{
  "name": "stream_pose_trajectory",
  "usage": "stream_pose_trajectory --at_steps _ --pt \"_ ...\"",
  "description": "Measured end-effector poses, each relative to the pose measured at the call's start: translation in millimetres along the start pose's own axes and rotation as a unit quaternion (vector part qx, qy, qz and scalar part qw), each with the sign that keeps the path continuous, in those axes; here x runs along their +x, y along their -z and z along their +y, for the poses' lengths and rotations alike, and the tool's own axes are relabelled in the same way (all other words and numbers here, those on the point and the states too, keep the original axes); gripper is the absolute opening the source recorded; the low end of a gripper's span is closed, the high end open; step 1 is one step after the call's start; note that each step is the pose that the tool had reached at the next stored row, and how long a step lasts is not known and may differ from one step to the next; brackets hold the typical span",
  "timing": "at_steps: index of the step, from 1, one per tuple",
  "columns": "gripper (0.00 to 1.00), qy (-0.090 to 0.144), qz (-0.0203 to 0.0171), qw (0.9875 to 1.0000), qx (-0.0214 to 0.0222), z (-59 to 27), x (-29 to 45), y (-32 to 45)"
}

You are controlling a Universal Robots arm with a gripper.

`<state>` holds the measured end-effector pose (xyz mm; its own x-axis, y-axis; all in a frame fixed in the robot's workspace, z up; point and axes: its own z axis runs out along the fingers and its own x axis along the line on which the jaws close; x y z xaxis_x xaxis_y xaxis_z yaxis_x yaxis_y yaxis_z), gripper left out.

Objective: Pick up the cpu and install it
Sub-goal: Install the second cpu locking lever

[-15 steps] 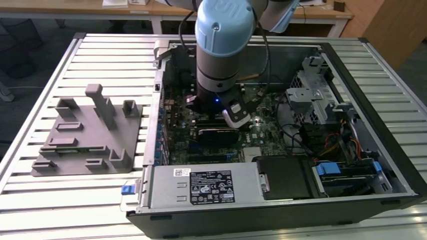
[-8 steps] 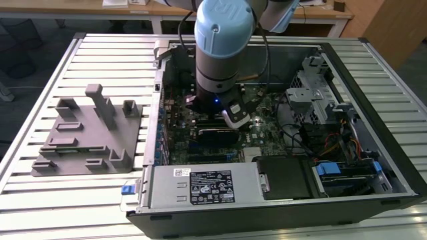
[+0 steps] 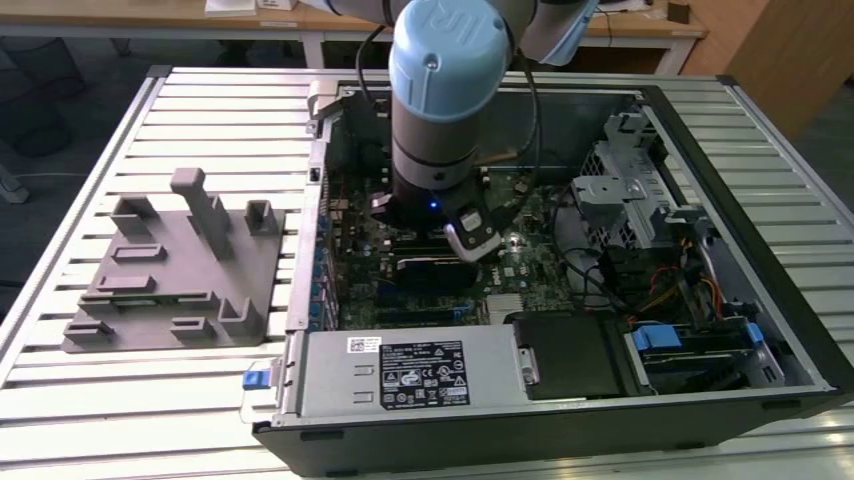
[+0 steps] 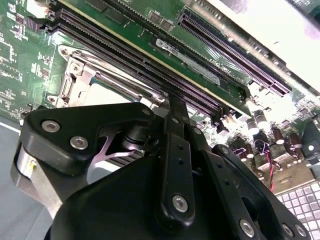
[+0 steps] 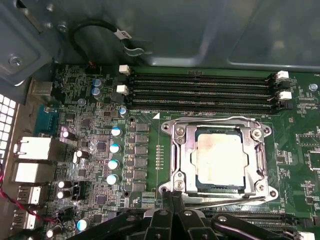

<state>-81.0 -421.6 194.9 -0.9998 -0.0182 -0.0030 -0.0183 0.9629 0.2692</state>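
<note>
The cpu (image 5: 220, 158), a pale silver square, lies flat in the metal socket frame (image 5: 182, 150) on the green motherboard (image 5: 145, 150). In the first wrist view my gripper (image 5: 172, 199) hovers just off the socket's edge, shut, with nothing between its fingers. In the second wrist view the black gripper (image 4: 172, 104) points down beside the socket frame (image 4: 75, 75). In the exterior view the arm reaches down into the open computer case (image 3: 747, 150), with the gripper (image 3: 465, 243) low over the board.
Black memory slots (image 5: 200, 92) run along one side of the socket, and capacitors (image 5: 115, 147) stand on another. A grey plastic tray with upright posts (image 3: 174, 270) sits on the slatted table at the exterior view's left. Drive cages and cables (image 3: 641, 220) fill the case's right.
</note>
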Motion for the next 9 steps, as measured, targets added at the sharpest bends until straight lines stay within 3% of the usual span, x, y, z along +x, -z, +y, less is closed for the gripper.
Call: stream_pose_trajectory --at_steps 9 --pt "0.11 0.000 0.0000 1.0000 -0.0048 -3.8 0.1 1.2"
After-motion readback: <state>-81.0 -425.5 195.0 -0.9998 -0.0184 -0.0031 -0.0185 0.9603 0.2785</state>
